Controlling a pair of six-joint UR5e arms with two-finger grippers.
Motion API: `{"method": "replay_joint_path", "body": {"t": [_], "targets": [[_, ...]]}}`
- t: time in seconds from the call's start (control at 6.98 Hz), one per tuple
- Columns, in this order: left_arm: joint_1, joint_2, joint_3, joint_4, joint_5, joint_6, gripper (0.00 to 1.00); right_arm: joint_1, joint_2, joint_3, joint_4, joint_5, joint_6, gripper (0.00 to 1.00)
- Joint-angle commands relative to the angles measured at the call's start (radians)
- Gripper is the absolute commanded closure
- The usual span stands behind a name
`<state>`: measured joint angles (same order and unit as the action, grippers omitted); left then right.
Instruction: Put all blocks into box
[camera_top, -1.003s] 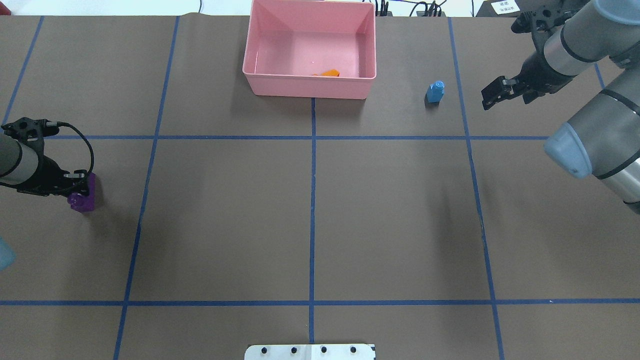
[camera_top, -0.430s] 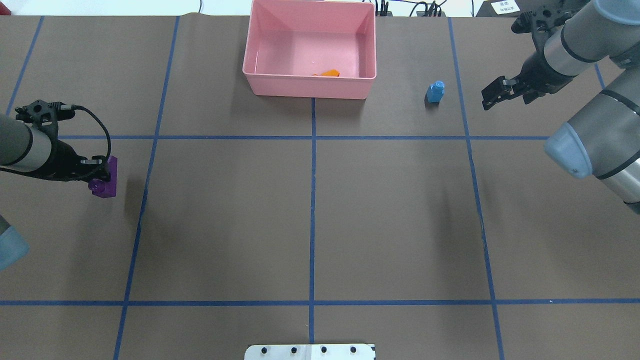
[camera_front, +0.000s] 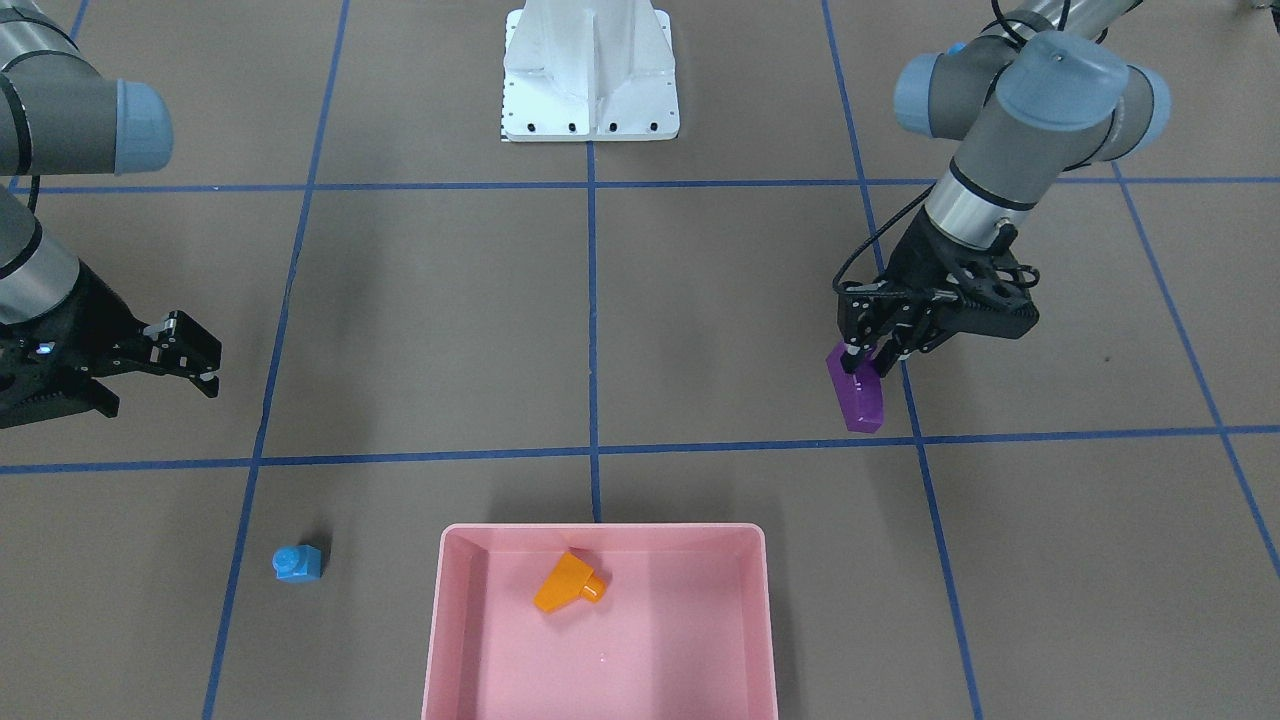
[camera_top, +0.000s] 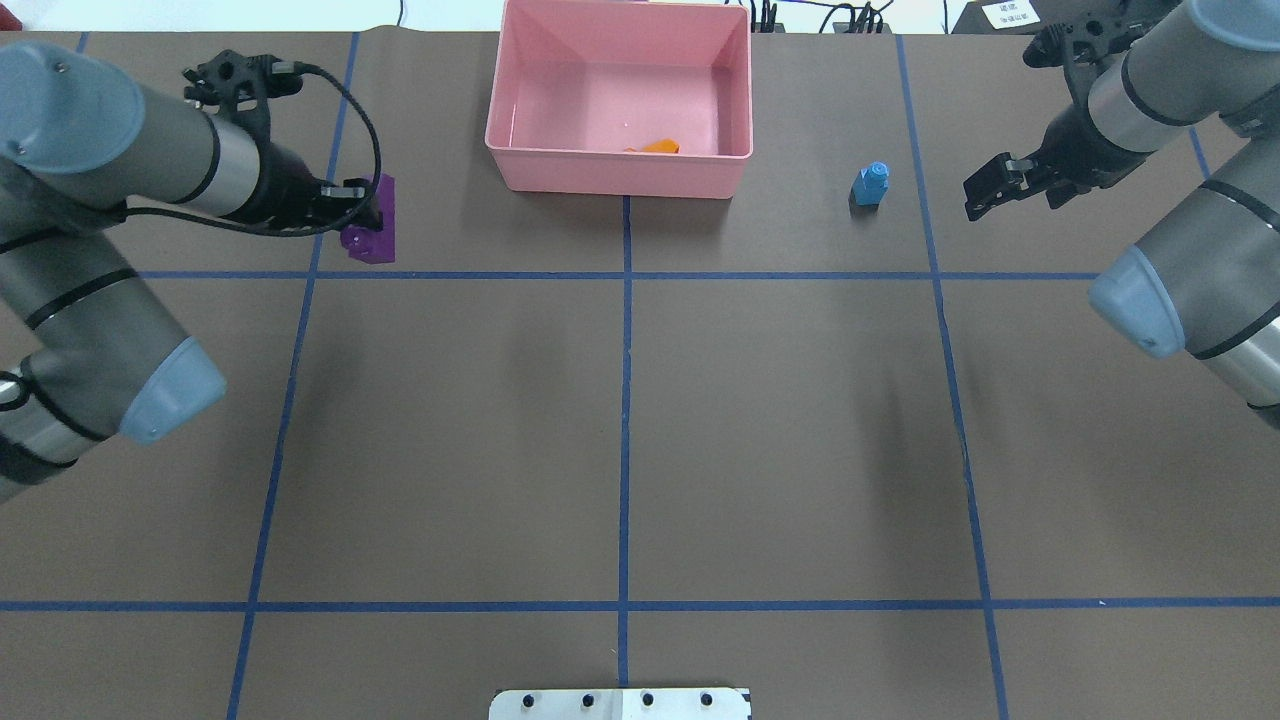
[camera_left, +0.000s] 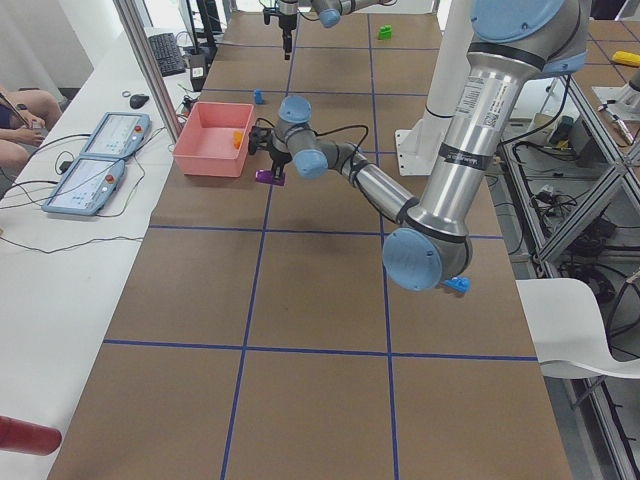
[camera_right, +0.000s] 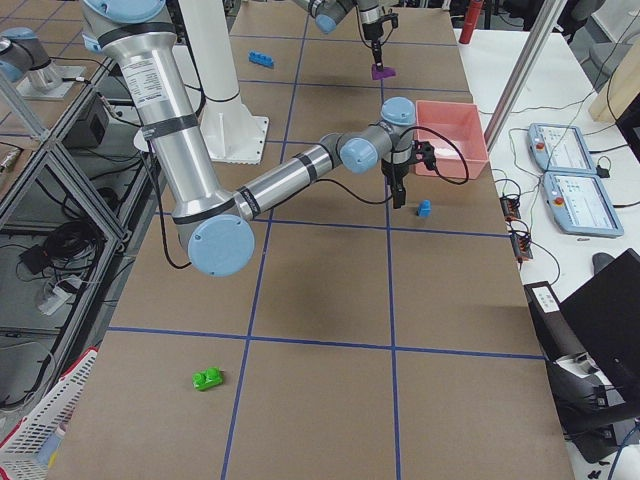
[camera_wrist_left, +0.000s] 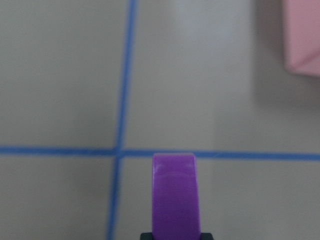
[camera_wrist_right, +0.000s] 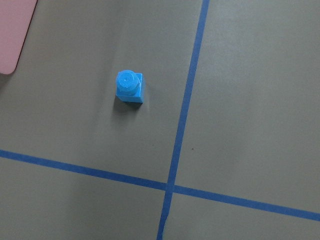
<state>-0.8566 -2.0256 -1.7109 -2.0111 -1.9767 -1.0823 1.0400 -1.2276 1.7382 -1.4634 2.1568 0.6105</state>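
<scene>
One green brick (camera_right: 208, 378) shows in both side views, but not overhead.

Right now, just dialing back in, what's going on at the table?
The left gripper has its jaws shut on the purple brick, held to one side of the pink box, not yet over it. The orange brick already lies in the box. The right gripper hangs with jaws open close to the small blue cube, which sits on the table untouched. The green brick and the long blue strip lie far off on the table, yet to be collected.
</scene>
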Motion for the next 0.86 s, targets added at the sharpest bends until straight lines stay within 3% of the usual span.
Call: {"method": "replay_joint_path", "body": {"t": [0.0, 0.43, 0.72], "targets": [[-0.028, -0.251, 0.236, 0.002, 0.002, -0.008, 1.0, 0.0, -0.001, 0.0, 0.0, -0.002, 0.0, 0.01], [-0.082, -0.558, 0.648, -0.005, 0.006, -0.004, 1.0, -0.001, 0.0, -0.002, 0.0, -0.002, 0.002, 0.01], [-0.081, -0.689, 0.848, -0.006, 0.056, -0.001, 1.0, -0.001, 0.002, -0.002, 0.0, -0.002, 0.005, 0.01]]}}
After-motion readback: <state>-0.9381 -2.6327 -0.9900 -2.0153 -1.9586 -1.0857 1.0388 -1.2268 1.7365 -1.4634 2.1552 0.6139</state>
